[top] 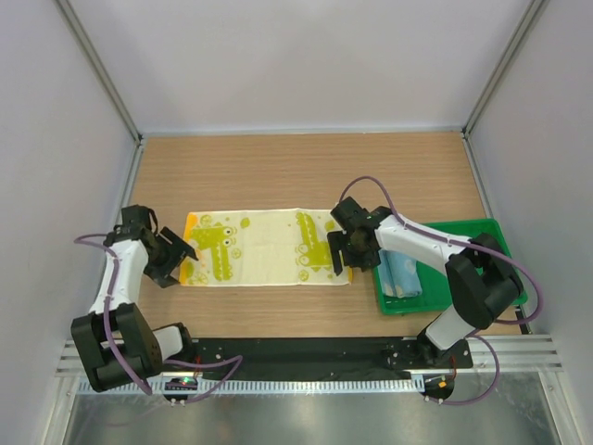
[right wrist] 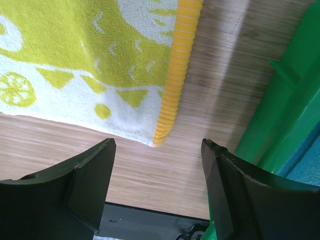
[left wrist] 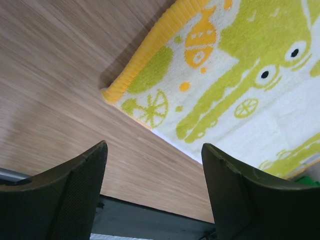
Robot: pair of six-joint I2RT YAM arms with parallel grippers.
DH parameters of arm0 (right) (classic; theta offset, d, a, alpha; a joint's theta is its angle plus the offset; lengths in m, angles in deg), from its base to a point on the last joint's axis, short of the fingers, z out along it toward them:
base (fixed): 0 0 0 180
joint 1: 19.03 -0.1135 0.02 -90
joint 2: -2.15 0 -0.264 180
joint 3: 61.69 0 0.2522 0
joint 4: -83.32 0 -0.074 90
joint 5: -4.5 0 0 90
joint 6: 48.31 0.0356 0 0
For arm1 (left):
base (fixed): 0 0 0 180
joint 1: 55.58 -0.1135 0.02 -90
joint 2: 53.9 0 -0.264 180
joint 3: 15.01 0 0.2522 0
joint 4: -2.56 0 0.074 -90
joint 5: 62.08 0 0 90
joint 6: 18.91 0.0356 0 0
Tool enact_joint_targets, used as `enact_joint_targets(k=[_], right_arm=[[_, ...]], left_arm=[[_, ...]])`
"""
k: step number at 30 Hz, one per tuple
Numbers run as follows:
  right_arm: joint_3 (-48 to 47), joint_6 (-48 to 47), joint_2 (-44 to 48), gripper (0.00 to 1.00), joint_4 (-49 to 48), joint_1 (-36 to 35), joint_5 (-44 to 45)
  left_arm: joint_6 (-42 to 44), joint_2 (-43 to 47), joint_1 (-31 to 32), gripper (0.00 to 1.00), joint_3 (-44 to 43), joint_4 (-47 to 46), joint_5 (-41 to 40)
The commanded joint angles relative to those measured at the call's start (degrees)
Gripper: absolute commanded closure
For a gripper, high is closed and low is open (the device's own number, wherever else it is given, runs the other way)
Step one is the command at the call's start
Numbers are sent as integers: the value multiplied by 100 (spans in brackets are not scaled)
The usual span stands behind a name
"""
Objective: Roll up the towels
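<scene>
The pale yellow towel with lime-green and orange patches lies flat and spread out across the middle of the table. Its orange-edged left end shows above my left gripper, which is open and empty just off the towel's near-left corner. My right gripper is open and empty over bare wood by the towel's near-right corner. The light blue towel lies folded in the green tray, right of the right gripper.
The green plastic tray stands close on the right of my right gripper. A black rail runs along the table's near edge. Grey walls close in the back and both sides.
</scene>
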Motion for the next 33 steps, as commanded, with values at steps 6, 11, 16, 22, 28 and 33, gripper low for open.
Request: enact_joint_targets(k=[6,11,16,22,28,33], right_arm=[[15,92,296,25,-346,-21,114],[15,-58,147,25,-310,-21,123],[-56,-102,-38,26,-381,-12,27],[-56,-137,-240,28,-398,-21,-9],[-20,-58,-372,30,-477,-12,-53],[-20,-49,-407,30,-460,-12,-36]], left_arm=[[-1164,406,17,31,851,-778,-68],[-1366,889,60,35,764,-550,-1138],[-1323,478,166,46,869,-979,-1825],[-1155,-69,166,49,991,-1410,-1634],[-1129,-129,166,53,1194,-1868,-1572],[-1129,-384,175,72,1256,-2157,-1450]])
